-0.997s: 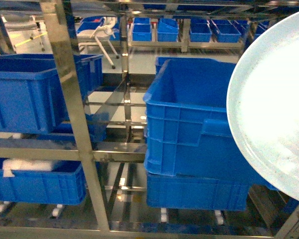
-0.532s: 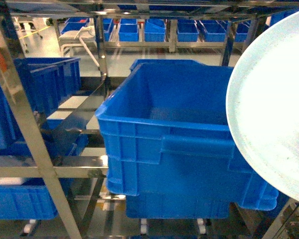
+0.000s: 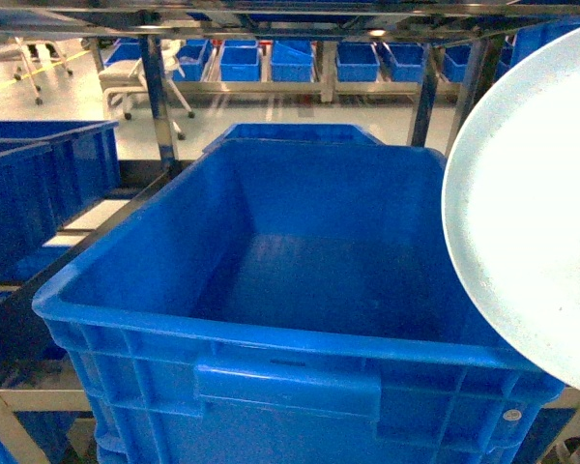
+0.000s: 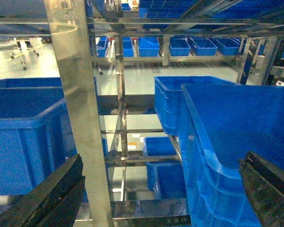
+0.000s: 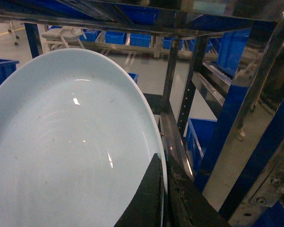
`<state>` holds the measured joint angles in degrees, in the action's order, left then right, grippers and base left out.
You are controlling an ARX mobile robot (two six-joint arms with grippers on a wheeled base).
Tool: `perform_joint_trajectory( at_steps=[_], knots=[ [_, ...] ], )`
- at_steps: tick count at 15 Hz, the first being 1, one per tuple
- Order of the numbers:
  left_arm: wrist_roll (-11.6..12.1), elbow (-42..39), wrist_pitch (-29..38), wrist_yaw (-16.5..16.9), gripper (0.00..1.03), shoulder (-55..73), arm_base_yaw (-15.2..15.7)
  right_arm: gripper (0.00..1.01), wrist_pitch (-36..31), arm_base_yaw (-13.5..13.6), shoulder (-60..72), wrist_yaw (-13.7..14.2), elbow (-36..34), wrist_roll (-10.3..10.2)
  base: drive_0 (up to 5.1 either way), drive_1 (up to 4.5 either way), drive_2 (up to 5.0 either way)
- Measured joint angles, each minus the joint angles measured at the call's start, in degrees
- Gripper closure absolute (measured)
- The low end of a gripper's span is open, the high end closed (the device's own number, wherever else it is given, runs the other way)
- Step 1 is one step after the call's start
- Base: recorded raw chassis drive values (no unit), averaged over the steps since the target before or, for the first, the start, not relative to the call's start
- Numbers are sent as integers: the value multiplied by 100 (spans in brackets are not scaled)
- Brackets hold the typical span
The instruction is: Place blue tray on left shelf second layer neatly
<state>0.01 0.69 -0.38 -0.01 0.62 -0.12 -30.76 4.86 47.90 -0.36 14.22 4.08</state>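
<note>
The pale blue tray (image 3: 532, 213) stands tilted on edge at the right of the head view, and it fills the left half of the right wrist view (image 5: 71, 142). My right gripper (image 5: 163, 161) is shut on its rim, one dark finger on each face. My left gripper (image 4: 163, 161) is open with nothing between its fingers (image 4: 47, 198); it faces a square post (image 4: 78, 118) of the left shelf, with slatted rails (image 4: 132, 158) behind. The steel uprights of the shelf (image 3: 155, 87) also rise behind the crates in the head view.
A deep bright blue crate (image 3: 271, 280) stands open right in front of the head camera and beside the left gripper (image 4: 227, 123). Another crate (image 4: 23, 123) sits left of the post. Rows of small blue bins (image 3: 290, 63) and a chair (image 3: 126, 72) lie beyond.
The head view has closed in on the rack: the big crate slid to the middle and grew to fill the frame. The tray stays at the right edge, still gripped.
</note>
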Motion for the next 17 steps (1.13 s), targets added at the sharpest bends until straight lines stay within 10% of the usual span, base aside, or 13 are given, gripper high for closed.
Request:
perform_joint_trajectory(
  at_steps=[17],
  knots=[
    [0,0,13,-13,5,0,0,99,63,-7,0,-61,9,-61,0,0,0]
  ],
)
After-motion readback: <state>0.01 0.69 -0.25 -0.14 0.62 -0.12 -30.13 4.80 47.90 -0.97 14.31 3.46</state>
